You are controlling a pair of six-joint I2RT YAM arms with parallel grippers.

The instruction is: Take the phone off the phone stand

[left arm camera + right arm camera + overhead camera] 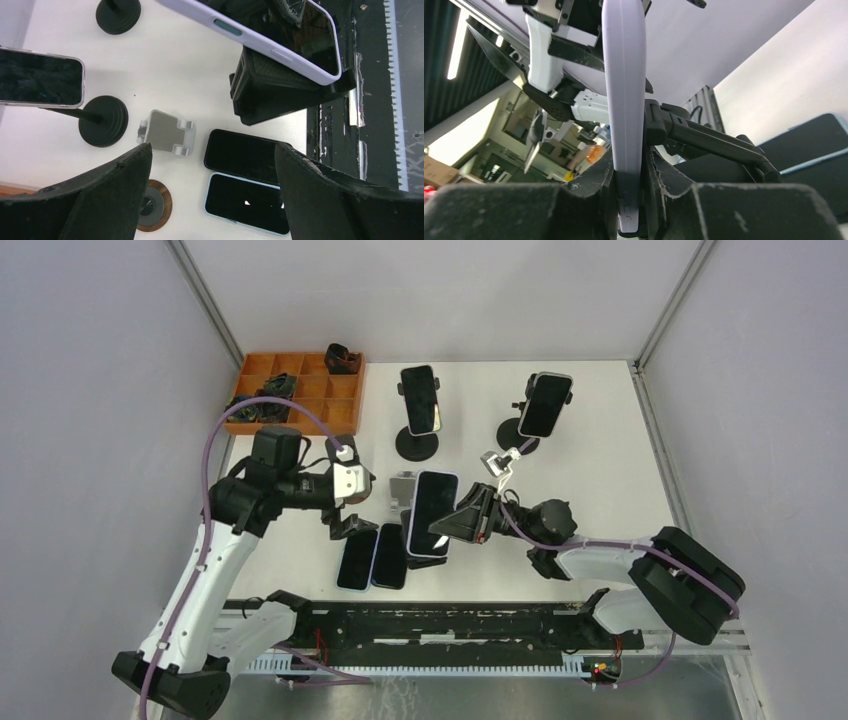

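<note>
A lavender-cased phone (pixel 432 512) is held tilted in the air above the table's front middle, with a black phone stand still on its back. My right gripper (pixel 472 516) is shut on its right edge. In the right wrist view the phone (pixel 624 90) shows edge-on between the fingers of that gripper (pixel 630 200), and the stand's black holder arm (pixel 709 142) lies against its back. My left gripper (pixel 345 520) hangs open and empty to the left of the stand. In the left wrist view it (pixel 212 165) is above two phones lying flat, with the lavender phone (pixel 280 35) at the top.
A black phone (pixel 357 559) and a light-blue phone (pixel 390 556) lie flat near the front edge. A small silver stand (pixel 402 483) sits behind. Two more phones (pixel 421 400) (pixel 545 405) stand on round-based stands at the back. An orange compartment tray (pixel 300 390) is at the back left. A wood-rimmed disc (pixel 150 205) lies under the left gripper.
</note>
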